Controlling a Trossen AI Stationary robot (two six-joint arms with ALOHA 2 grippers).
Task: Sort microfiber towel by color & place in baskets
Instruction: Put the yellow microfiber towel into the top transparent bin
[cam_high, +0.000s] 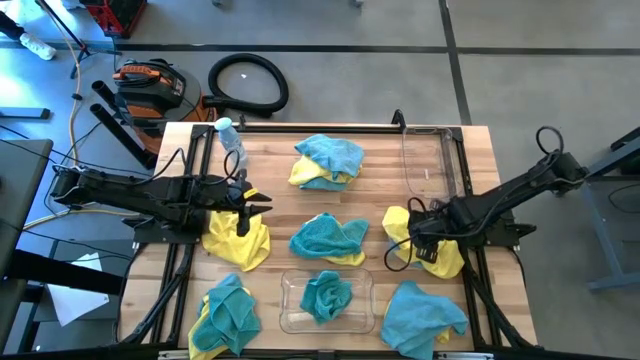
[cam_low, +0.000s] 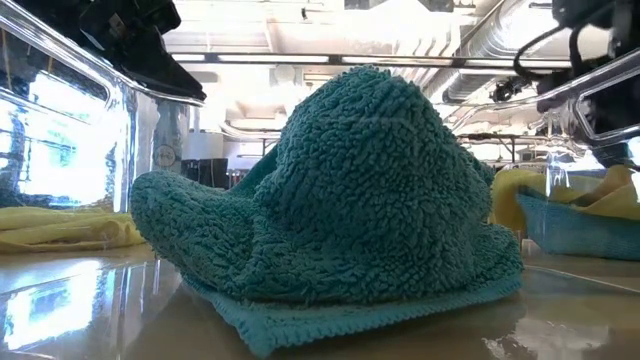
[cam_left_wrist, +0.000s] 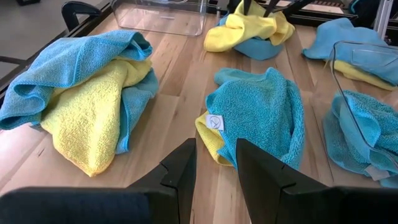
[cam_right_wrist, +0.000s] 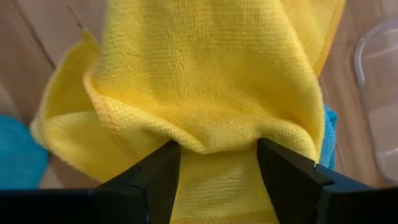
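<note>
Yellow and teal-blue towels lie in several heaps on the wooden table. My right gripper (cam_high: 412, 243) (cam_right_wrist: 217, 168) is part open around a yellow towel (cam_high: 436, 250) at the table's right side, over a teal one. My left gripper (cam_high: 262, 203) (cam_left_wrist: 216, 180) is open and hovers at the left, above another yellow towel (cam_high: 236, 242), touching nothing. One clear basket (cam_high: 290, 318) at the near edge holds a teal towel (cam_high: 327, 295) (cam_low: 350, 200). A second clear basket (cam_high: 428, 160) stands at the far right with nothing in it. My right gripper has a bunched fold of the yellow towel (cam_right_wrist: 217, 140) between its two fingers; how many layers, I cannot tell. In the right wrist view the towel (cam_left_wrist: 249, 28) lies below the fingers, with its lower part resting on a teal cloth (cam_left_wrist: 258, 48).
A teal-and-yellow heap (cam_high: 326, 162) lies at the far middle and a teal heap over yellow (cam_high: 328, 240) at the centre. More teal towels lie at the near left (cam_high: 226, 318) and near right (cam_high: 424, 318). A clear water bottle (cam_high: 231, 140) lies at the far left.
</note>
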